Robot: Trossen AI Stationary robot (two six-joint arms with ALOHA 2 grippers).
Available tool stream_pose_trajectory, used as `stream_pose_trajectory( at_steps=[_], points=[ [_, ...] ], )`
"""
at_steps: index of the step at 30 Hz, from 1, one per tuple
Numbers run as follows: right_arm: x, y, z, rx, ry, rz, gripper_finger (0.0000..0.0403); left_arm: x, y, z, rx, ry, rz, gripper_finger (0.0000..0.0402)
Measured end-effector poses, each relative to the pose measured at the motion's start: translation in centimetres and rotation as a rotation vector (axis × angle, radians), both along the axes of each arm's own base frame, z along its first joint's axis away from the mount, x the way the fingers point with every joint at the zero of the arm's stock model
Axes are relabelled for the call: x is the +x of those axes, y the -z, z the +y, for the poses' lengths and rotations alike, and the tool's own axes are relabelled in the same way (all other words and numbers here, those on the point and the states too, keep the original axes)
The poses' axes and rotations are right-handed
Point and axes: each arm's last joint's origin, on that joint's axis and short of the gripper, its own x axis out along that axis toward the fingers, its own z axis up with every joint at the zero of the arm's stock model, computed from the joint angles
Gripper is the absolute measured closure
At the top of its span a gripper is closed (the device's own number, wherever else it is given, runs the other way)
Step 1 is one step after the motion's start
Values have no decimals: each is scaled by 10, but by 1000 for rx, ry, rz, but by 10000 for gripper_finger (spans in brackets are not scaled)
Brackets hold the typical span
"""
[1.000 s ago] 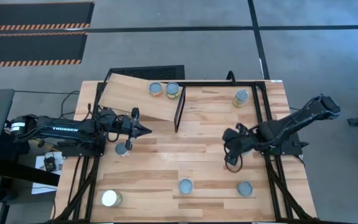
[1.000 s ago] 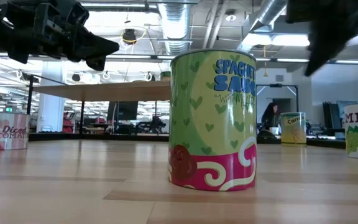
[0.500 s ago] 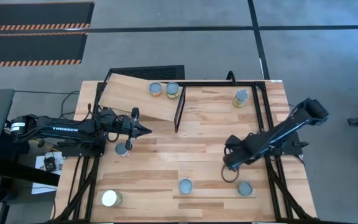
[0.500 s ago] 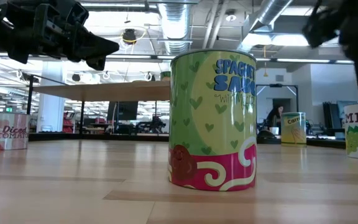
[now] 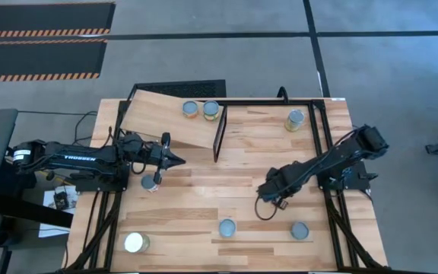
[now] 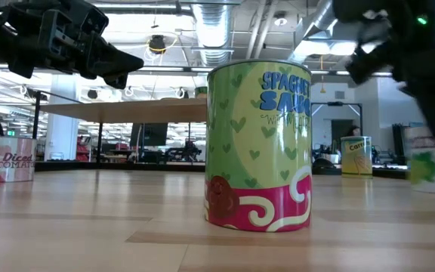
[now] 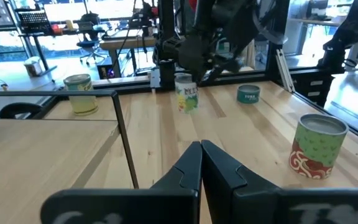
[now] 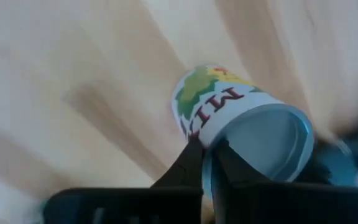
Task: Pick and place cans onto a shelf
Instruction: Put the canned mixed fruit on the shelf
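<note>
The right gripper (image 5: 265,199) is hanging over the right-middle of the table with fingers nearly together, empty, above a white-labelled can (image 8: 241,134). The left gripper (image 5: 179,159), pinched closed, is waiting beside the shelf (image 5: 169,118) at the back left corner.
</note>
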Motion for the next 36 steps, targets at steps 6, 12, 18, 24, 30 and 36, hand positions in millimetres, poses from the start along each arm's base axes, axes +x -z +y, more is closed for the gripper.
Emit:
stream_pose_trajectory(
  at_steps=[6, 12, 18, 24, 30, 36],
  points=[
    [41, -35, 0, 53, -125, -318, 377, 0, 0, 0, 3, 0, 2, 401],
    [104, -37, -3, 27, -342, -468, 392, 0, 0, 0, 1, 0, -1, 401],
    [170, -23, -3, -15, -565, -454, 384, 0, -2, -1, -11, 38, -15, 401],
    [214, -22, -3, -60, -726, -441, 388, 0, -2, -1, -15, 38, -14, 401],
    [234, -17, -4, -67, -788, -437, 364, 0, -1, -1, -15, 38, -12, 401],
    [237, -13, -6, -69, -789, -430, 330, 0, 0, -1, -15, 39, 0, 401]
  ],
)
